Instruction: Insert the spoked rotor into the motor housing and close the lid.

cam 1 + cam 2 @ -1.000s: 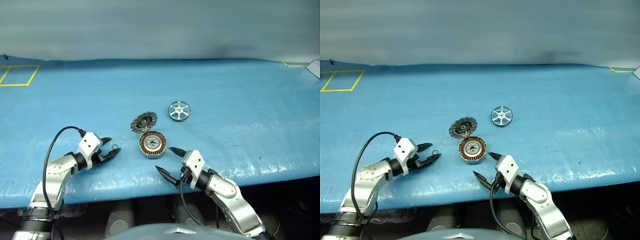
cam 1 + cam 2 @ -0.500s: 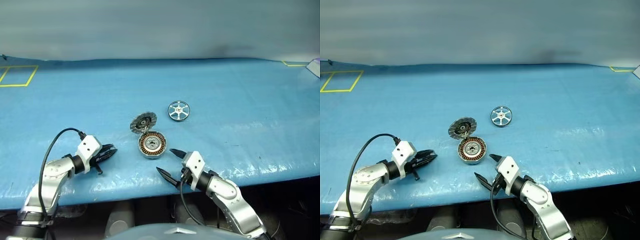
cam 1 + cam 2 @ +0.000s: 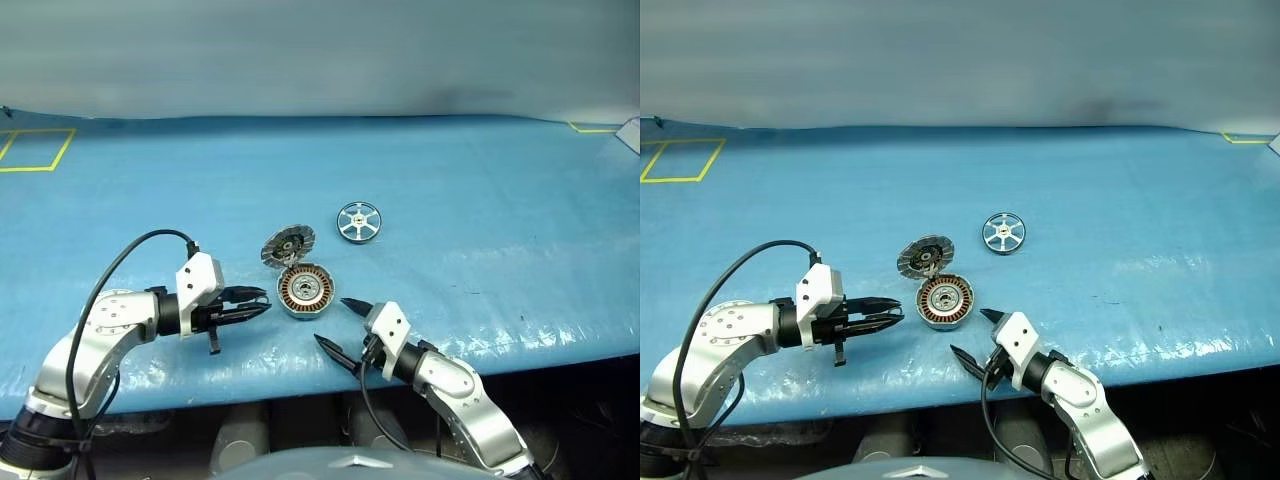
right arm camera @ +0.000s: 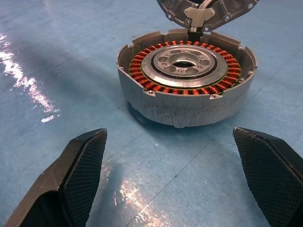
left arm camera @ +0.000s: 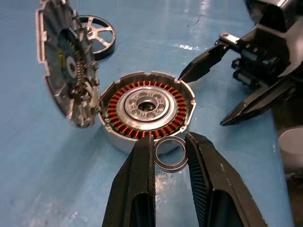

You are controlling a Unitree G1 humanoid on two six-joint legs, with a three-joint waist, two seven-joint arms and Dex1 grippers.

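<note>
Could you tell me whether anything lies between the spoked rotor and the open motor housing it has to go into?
Nothing visible does: bare blue table separates the spoked rotor from the motor housing, whose lid stands open. The left gripper holds a small ring beside the housing.

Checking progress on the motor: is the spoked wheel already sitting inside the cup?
No, the spoked wheel lies on the blue table apart from the cup, whose copper windings are uncovered.

Light: my views are evenly bright, lit from overhead.
Glare: white patches on the glossy blue table cover [image 4: 28, 75].
Focus: sharp throughout.
</note>
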